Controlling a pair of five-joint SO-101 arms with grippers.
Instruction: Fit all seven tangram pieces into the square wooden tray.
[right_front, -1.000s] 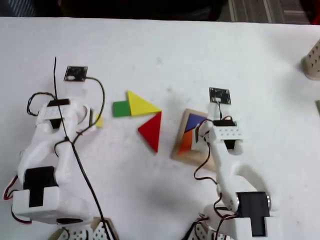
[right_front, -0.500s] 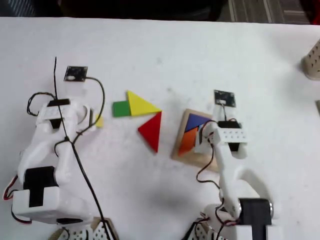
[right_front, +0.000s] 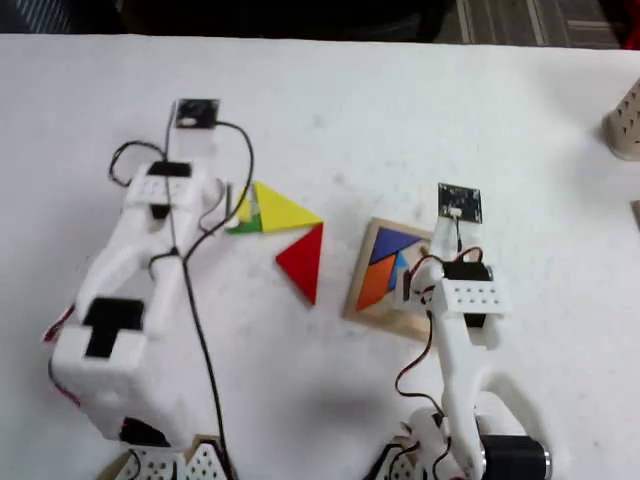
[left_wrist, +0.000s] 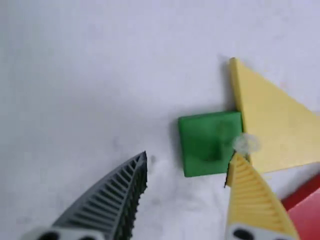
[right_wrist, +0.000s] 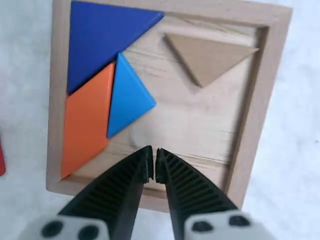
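High view first: left arm (right_front: 150, 215) sat out over the loose pieces, its tip right at the green square (right_front: 243, 226), which was butted up against the yellow triangle (right_front: 283, 210). The red triangle (right_front: 303, 262) lay just beside those, apart from the tray (right_front: 378, 318). Right arm (right_front: 466, 300) hung over the tray's near side, next to the dark blue triangle (right_front: 392, 243), orange piece (right_front: 372, 287) and light blue triangle (right_front: 401, 268) packed into one end. Left wrist view: left gripper (left_wrist: 189, 159) was spread wide and holding nothing. One jaw tip was at the seam between the square and the yellow triangle, the other over bare table (left_wrist: 75, 75) past the square's opposite edge. Looked to me like it was straddling the square so a squeeze would catch that piece alone; couldn't tell if the tips were touching down. Right wrist view: right gripper (right_wrist: 153, 159) was pinched nearly closed, just a hairline gap, empty, hovering at the tray's near rim. The three coloured pieces sat flush edge to edge along one side, and a tan triangle (right_wrist: 210, 57) lay loose near the far rim, touching none of them. My guess is the tight packing is there to save room for the three outside, so four in, three to go. That tan one probably needs a nudge, which closed jaws would suit.
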